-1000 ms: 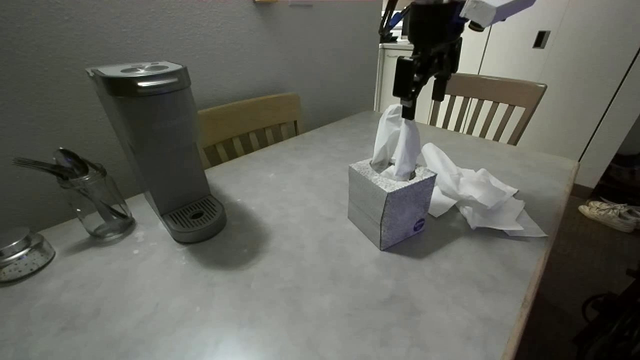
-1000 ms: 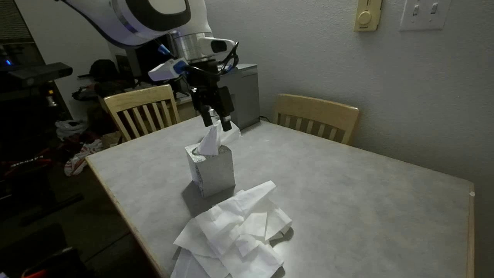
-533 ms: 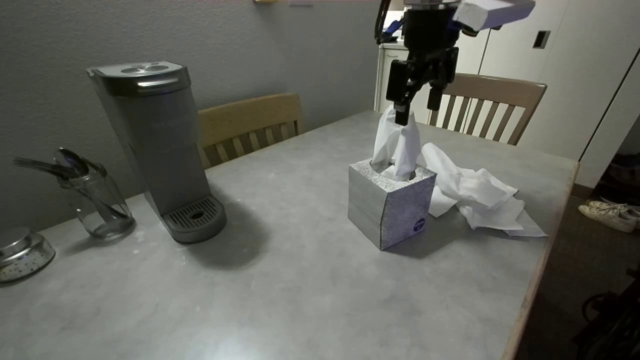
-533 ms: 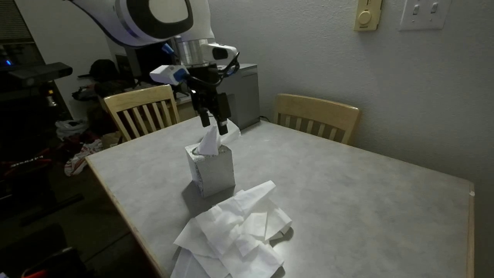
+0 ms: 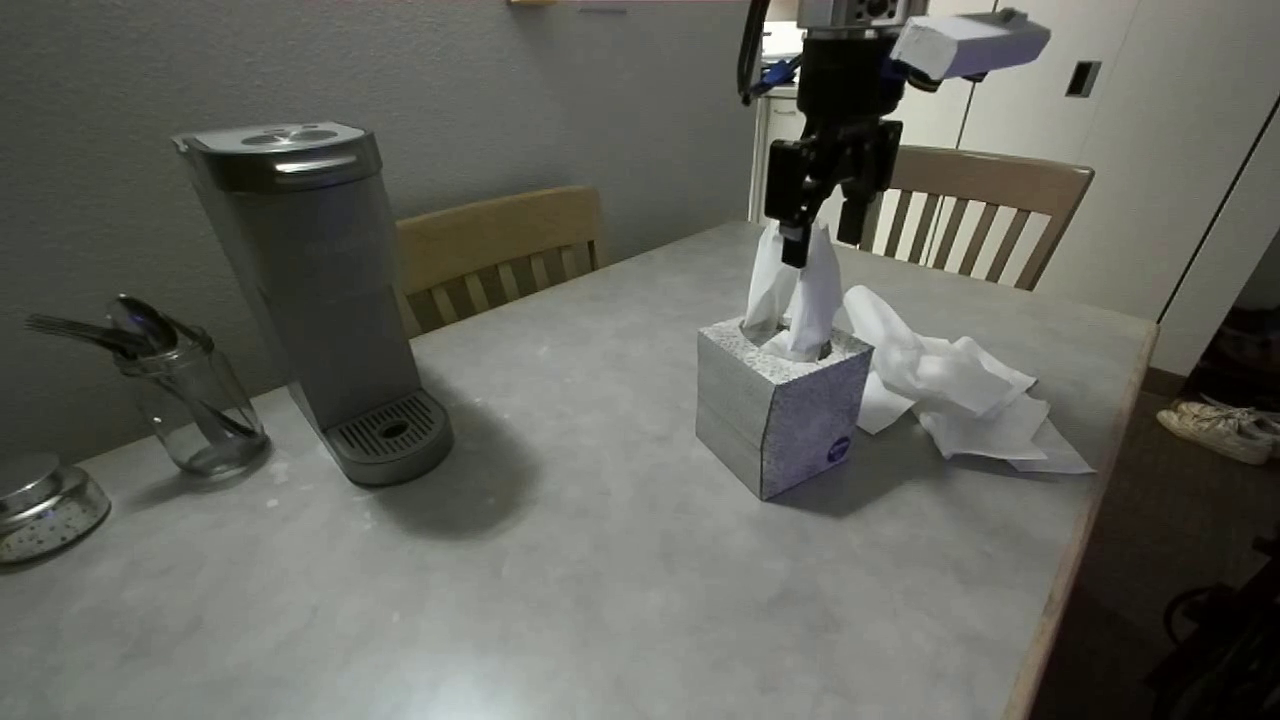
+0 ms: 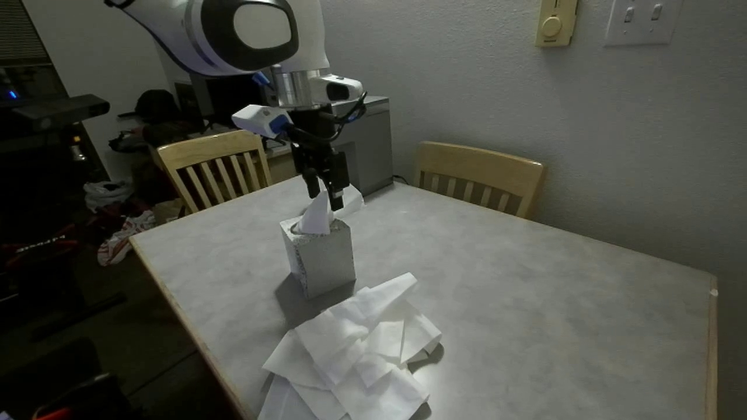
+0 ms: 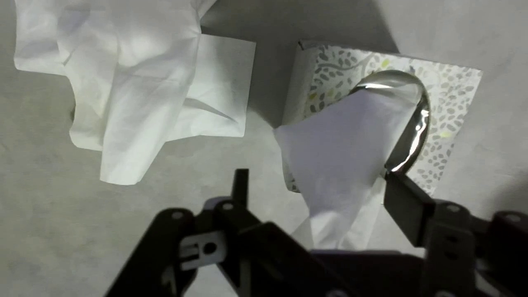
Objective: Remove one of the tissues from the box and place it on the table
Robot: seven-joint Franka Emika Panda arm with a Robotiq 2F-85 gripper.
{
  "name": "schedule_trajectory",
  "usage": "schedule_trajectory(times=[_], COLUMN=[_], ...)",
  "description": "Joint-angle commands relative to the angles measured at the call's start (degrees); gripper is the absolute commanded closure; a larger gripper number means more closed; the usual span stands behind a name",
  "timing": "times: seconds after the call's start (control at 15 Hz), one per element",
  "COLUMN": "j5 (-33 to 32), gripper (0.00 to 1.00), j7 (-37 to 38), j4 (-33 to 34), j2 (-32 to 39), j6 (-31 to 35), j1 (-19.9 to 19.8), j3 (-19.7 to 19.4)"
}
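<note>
Tissue (image 7: 338,144) sticks up out of top of box (image 7: 445,93), just below gripper (image 7: 318,178); part of it shows btwn the fingers (image 7: 408,202) in wrist view, but can't tell if either touches it. Fingers wide apart, pointing down. Box upright on table (image 5: 560,560), under gripper. Crumpled tissues (image 5: 960,385) lie on table near box, below & R of gripper in an exterior view. Coffee maker (image 5: 320,270) + jar (image 5: 200,415) w/ cutlery (image 5: 145,325) well L of gripper there, jar farther out than coffee maker.
</note>
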Motion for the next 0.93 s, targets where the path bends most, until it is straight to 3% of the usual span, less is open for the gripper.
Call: schedule_trajectory(times=[0.0,0.53,0.87], j5=[-0.11,-0.31,-1.16], gripper=[0.46,1.00,1.00], j7=[-1.63,-1.94,-1.39], j4=[1.06,1.03,1.15], j2=[1.17,0.99,0.03], j6=[0.87,0.85,-0.11], j1=[-0.35,-0.22,0.03], j3=[0.20,0.27,0.21])
